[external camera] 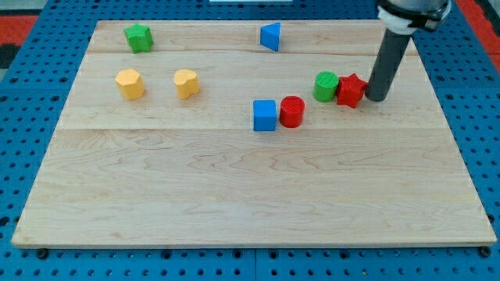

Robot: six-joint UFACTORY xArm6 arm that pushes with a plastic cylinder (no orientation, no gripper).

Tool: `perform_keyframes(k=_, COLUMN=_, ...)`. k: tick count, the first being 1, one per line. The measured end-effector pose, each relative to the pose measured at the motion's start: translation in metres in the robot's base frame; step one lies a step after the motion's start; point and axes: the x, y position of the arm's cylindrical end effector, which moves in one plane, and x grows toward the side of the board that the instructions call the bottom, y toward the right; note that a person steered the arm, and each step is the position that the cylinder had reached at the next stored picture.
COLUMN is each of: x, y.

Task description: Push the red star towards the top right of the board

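Light: bright, even, from overhead.
Shadows: short and soft beneath the blocks and rod [376, 98].
Glare: none on the pale wooden surface [234, 187].
Focus: sharp overall; slight softness at the corners.

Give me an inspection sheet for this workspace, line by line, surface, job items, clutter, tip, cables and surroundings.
Surface: pale wooden board, flat, on a blue pegboard.
Job's things: red star, right of centre, touching the green cylinder on its left.
Clutter: red cylinder beside blue cube mid-board; blue triangular block near the view's top; green star top left; two yellow blocks at left, exact shapes unclear.
Grippers: none fitted; my tip sits just right of the red star, at or near contact.
Cables: nothing seen.
Surroundings: red areas at the top left and top right corners, blue pegboard elsewhere.
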Motion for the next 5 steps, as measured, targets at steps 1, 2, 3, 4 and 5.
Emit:
perform_keyframes(k=1, x=0.015, y=0.036)
perform_keyframes(k=2, x=0.060, y=-0.008)
perform_keyframes(k=3, x=0.050, y=-0.052)
perform_keyframes(k=4, x=0.023, y=-0.052)
perform_keyframes(k=5, x=-0.005, y=-0.052)
